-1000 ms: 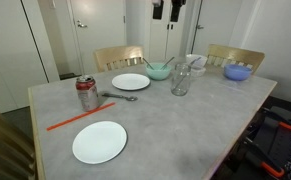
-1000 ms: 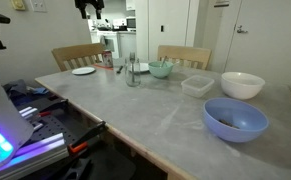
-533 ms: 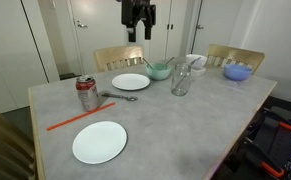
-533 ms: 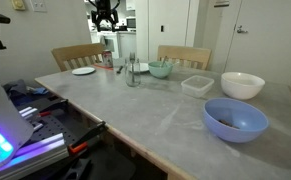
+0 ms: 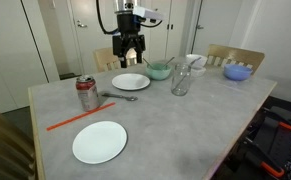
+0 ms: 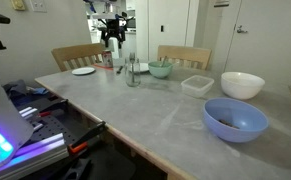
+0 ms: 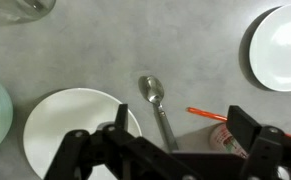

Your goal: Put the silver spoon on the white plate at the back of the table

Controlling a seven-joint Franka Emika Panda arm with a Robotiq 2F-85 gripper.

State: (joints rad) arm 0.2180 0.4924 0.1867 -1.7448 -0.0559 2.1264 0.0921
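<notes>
Nothing of the task is done yet: the small shiny silver metal spoon [image 7: 160, 112] lies on the mottled grey surface [image 5: 185, 120], just beside the round white plate [image 5: 131, 81] at the back. The tool [image 5: 131, 62] hangs above them, spread and empty; grasping and placing remain.

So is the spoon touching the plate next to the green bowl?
Apart. The wrist view shows a strip of bare grey table between the spoon and the plate.
</notes>
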